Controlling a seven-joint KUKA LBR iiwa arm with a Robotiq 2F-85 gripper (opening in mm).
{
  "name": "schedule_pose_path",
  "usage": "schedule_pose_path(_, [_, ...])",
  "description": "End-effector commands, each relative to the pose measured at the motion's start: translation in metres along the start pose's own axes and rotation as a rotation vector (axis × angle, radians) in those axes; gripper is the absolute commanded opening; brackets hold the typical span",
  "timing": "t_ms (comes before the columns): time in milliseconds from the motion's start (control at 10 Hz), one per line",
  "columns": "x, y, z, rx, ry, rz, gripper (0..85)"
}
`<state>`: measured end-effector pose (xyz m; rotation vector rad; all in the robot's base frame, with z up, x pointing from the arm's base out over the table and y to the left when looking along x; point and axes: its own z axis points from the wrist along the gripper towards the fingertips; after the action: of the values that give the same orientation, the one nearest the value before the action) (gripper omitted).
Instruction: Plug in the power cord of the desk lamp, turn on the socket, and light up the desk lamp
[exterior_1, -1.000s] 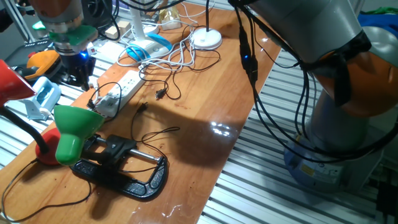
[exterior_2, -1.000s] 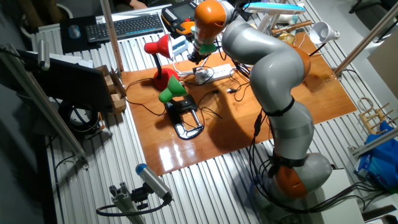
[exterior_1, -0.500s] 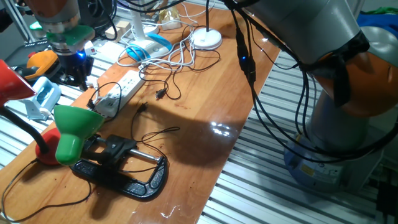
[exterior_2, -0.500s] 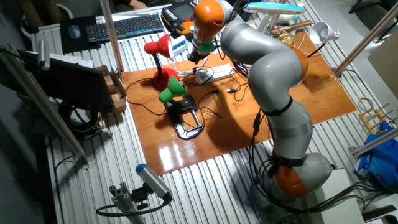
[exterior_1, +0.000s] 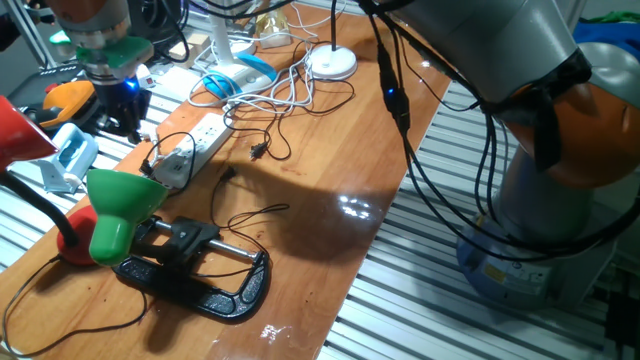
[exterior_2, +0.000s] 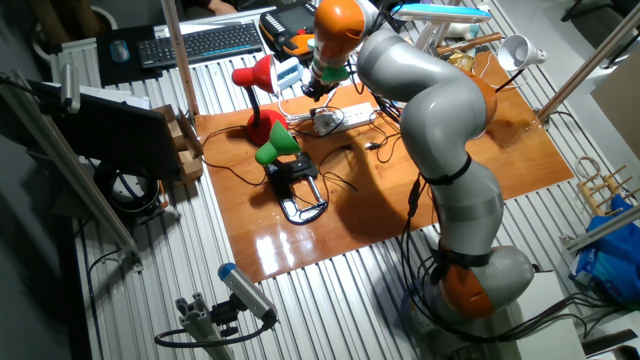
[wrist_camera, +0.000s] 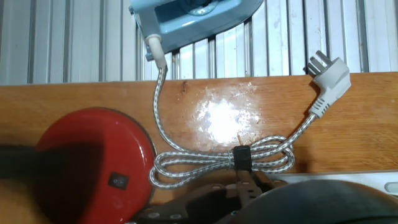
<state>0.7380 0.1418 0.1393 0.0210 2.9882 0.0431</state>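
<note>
Hand view looks down on a red lamp base (wrist_camera: 93, 158) and a white plug (wrist_camera: 326, 78) on the table (wrist_camera: 74, 99); the gripper's (exterior_2: 318, 88) grip I cannot tell.

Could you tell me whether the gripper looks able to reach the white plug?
Probably yes: the white plug lies uncovered at the table edge, and the gripper hangs above with nothing between.

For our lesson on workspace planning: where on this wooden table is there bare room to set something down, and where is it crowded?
Free: the broad stretch of table between the black clamp, the loose black plug and the edge nearest the robot's base. Crowded: around the socket, the green lamp, the red lamp and the white cables by the round white base.
</note>
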Motion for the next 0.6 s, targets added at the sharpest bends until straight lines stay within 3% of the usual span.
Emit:
schedule_pose_path(0, [0.0, 0.0001, 0.0003, 0.004, -0.004, 0.008, 68.0])
schedule_pose_path(200, [-0.0007, -0.0001, -0.0007, -0.003, 0.0, 0.0, 68.0])
schedule_pose_path(500, [-0.0011, -0.0027, 0.0006, 0.015, 0.0, -0.07, 68.0])
